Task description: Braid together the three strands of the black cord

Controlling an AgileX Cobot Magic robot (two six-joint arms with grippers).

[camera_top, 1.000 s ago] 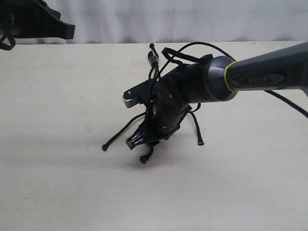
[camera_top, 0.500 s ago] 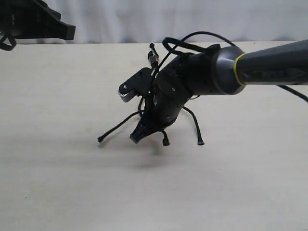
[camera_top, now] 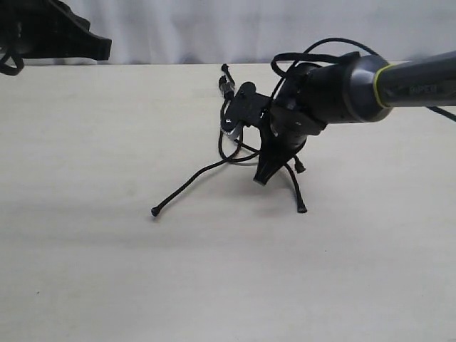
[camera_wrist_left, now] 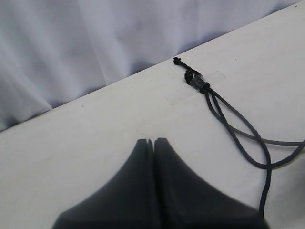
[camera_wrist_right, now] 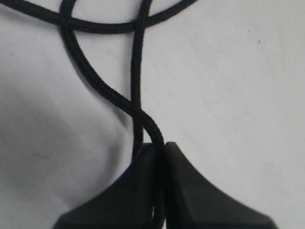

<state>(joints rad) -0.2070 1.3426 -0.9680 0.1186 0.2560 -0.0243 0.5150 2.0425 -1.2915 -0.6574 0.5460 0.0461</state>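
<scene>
Right gripper (camera_top: 261,175) was clamped on 1 strand (camera_wrist_right: 139,114), low over the table (camera_top: 85,271). Left gripper (camera_wrist_left: 153,142) was closed on nothing, held clear of the cord (camera_wrist_left: 198,81). Its head (camera_top: 226,87) lay under tape (camera_wrist_left: 217,76) near the table's far edge. The other 2 strands (camera_top: 189,186) splayed forward on the table, tips well apart
</scene>
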